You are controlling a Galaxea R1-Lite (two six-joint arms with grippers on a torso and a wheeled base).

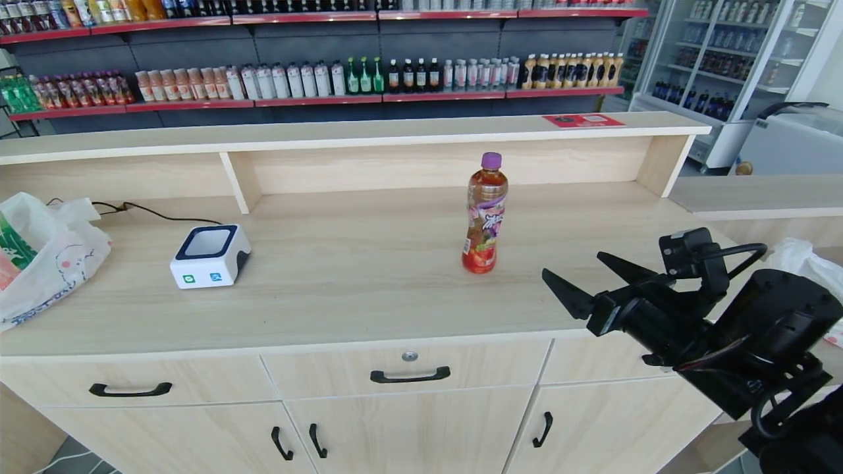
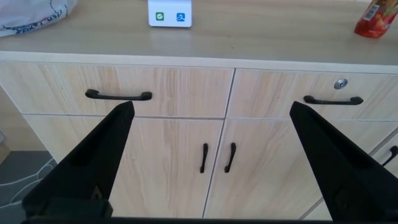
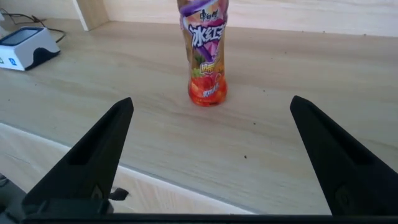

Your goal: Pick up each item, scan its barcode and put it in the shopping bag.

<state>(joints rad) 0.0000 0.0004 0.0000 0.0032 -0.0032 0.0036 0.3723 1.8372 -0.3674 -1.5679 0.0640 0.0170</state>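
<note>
The black left gripper [image 2: 211, 107], fingers spread wide, faced a pale wooden cabinet [image 2: 180, 81] with black handles [image 2: 118, 95]; on top, a white box-shaped scanner [image 2: 170, 12] stood between a white plastic bag [image 2: 31, 15] and a red-bottomed bottle [image 2: 376, 22].

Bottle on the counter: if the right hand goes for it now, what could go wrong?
1. The bottle stands upright, tall and narrow, with nothing beside it; a finger of the open right hand clipping it could topple it.
2. The scanner and shopping bag sit far to the left, so the carry is long and a loose grip might slip.
3. The shopping bag lies slumped, its mouth not plainly open; the bottle may land outside.
</note>
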